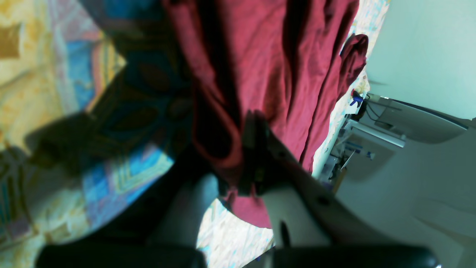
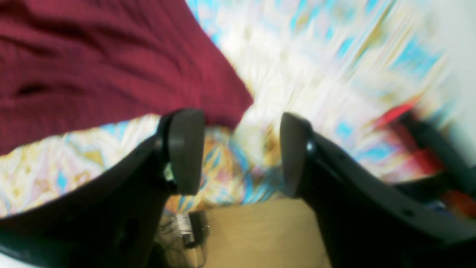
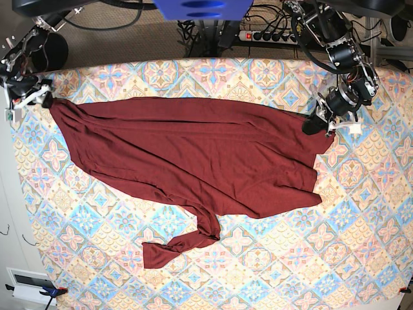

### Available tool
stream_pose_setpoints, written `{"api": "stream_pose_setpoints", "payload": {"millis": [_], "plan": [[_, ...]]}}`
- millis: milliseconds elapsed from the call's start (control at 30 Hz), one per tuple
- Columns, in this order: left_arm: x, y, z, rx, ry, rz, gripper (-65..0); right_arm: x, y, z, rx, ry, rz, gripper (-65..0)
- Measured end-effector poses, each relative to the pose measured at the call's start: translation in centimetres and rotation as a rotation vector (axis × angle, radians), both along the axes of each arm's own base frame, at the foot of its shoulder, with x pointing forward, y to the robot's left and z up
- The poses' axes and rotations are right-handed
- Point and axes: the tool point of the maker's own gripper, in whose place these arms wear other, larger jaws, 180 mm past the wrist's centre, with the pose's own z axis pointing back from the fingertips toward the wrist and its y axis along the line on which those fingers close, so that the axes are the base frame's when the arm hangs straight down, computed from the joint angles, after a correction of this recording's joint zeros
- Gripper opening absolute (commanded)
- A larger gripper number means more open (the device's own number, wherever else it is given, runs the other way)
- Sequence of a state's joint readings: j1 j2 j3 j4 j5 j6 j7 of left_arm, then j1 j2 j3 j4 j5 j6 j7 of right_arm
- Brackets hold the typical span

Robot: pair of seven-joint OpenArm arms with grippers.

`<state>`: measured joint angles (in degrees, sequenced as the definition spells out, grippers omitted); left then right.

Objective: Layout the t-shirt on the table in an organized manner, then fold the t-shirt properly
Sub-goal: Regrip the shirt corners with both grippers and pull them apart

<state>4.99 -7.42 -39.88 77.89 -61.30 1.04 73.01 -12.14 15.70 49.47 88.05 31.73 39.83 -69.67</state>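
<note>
The maroon t-shirt (image 3: 193,155) lies spread across the patterned table (image 3: 258,271), with one twisted sleeve trailing toward the front. My left gripper (image 3: 314,124) is at the shirt's right edge, shut on the fabric. In the left wrist view its fingers (image 1: 256,160) pinch a hem of the t-shirt (image 1: 260,56) above the table (image 1: 122,175). My right gripper (image 3: 46,100) is at the shirt's far left corner. The right wrist view shows that gripper (image 2: 241,152) open, nothing between the pads, the t-shirt (image 2: 93,67) corner just beyond the left pad on the table (image 2: 316,74).
A power strip (image 3: 268,35) and cables lie on the floor behind the table. A white box (image 3: 29,284) stands off the table's front left corner. The table's left edge runs close to my right gripper.
</note>
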Motion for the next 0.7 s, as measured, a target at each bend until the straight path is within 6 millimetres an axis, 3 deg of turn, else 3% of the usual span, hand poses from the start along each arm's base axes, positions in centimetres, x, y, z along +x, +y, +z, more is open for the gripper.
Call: {"api": "stream_pose_setpoints", "payload": {"millis": [233,367,700], "plan": [[-0.1,0.0,0.0,0.001,0.001,0.000,-65.0,-0.5,1.2,-2.9,0.164,-0.008,-0.055,-33.2],[-0.1,0.0,0.0,0.000,0.001,0.000,-65.0,-0.5,1.3,-3.3,0.211,-0.031,-0.077,-33.2],[-0.1,0.0,0.0,0.001,0.001,-0.001,-65.0,2.8,2.4,-3.0,0.273,-0.099,-0.080,-33.2]]}}
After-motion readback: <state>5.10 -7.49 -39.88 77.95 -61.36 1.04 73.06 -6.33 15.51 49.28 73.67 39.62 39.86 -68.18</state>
